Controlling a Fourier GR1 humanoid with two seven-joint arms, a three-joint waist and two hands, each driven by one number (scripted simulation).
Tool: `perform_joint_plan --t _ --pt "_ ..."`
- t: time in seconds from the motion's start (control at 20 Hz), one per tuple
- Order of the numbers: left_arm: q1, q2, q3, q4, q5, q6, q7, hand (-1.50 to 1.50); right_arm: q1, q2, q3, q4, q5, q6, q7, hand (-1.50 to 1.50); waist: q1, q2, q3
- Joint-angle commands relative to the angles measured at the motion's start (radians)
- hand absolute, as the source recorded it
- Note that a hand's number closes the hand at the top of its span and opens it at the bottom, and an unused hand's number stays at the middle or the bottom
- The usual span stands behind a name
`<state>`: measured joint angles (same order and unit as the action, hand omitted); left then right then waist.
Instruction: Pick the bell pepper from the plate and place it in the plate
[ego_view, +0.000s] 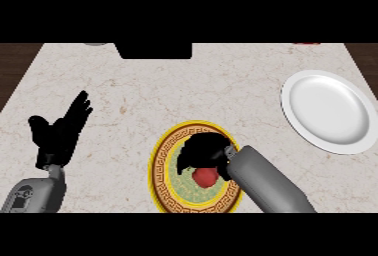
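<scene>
Bell pepper (206, 177) first: you have it lying red on the patterned plate (164, 150), the one with the yellow rim and gold-and-brown border, near the tabletop's (184, 90) front edge at the middle of your head view. Your right hand (202, 152) is down over that plate, its black fingers curled about the upper side of the pepper, so that only the lower part of the red shows beneath the palm. Your grey right forearm (269, 185) comes in from the lower right and crosses the plate's rim on that side.

You will find the white plate (328, 111) well apart, towards the right edge of the pale marbled tabletop, with nothing on it. Between the two plates there is bare stone.

Your left hand (60, 131) stands at the left side of the view, fingers straight and pointing up and away from you, thumb out to the side, holding nothing and touching nothing. Its grey wrist shows at the lower left corner.

At the far edge of the tabletop, a dark rectangular block (155, 50) sits near the middle; you cannot tell what it is.
</scene>
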<state>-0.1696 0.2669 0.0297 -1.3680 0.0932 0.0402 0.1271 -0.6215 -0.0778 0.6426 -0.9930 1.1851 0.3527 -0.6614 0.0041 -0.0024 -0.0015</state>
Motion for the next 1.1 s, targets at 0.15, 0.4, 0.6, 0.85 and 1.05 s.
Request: perform_joint_plan --t 0.15,0.4,0.6,0.85,1.05 --pt "0.026 0.000 0.012 -0.058 -0.005 -0.027 0.040 0.00 0.026 0.029 -0.008 0.082 0.070 -0.067 -0.104 1.50 0.004 0.003 0.002" --pt "0.000 -0.031 0.013 0.012 -0.028 -0.020 -0.016 0.00 0.045 0.075 0.007 0.034 0.027 -0.041 -0.052 1.50 0.004 0.004 0.002" --pt "0.068 -0.072 -0.022 -0.049 -0.063 0.029 -0.020 0.00 0.125 0.076 -0.127 -0.035 0.019 -0.134 0.058 1.50 -0.003 0.002 0.002" --pt "0.051 -0.016 0.051 -0.046 -0.020 0.021 0.020 0.00 0.190 0.052 -0.481 -0.026 -0.066 -0.153 0.428 1.50 -0.089 -0.009 0.002" --pt "0.034 -0.020 0.041 -0.045 -0.013 0.003 0.037 0.00 0.184 0.077 -0.533 -0.200 -0.085 -0.330 0.620 1.50 -0.058 -0.013 0.002"
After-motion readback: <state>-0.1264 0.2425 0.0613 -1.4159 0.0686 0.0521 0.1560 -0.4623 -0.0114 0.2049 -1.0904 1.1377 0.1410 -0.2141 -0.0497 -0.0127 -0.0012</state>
